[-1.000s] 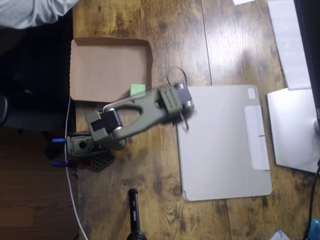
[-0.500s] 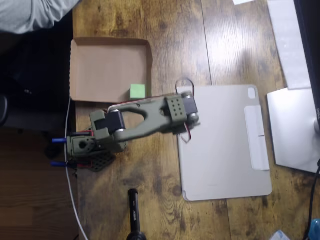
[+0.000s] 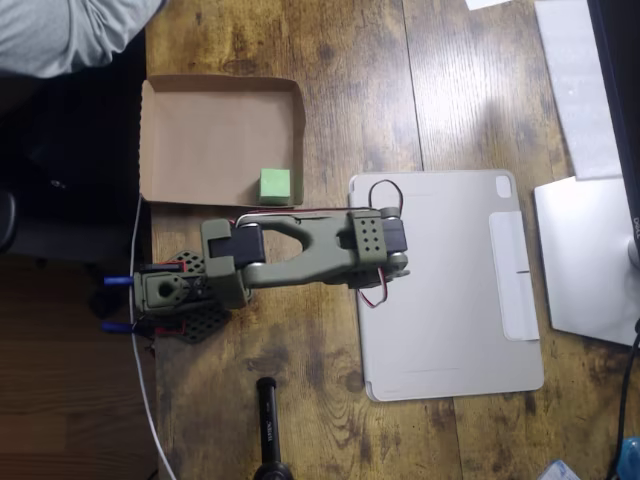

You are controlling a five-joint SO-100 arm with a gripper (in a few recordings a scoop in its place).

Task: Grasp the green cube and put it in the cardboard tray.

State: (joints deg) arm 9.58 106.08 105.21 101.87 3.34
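Tool (image 3: pixel 385 250) swung away — green cube (image 3: pixel 275 185) in cardboard tray (image 3: pixel 200 130)

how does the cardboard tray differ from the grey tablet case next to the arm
The cardboard tray is brown with low raised rims; the tablet case is pale grey and lies flat, with no rim. The tray holds the green cube near its lower right corner, while the case has the olive arm's far end over its left edge. The tray looks smaller than the case. Both are squarish with plain surfaces and rest on the wooden table.
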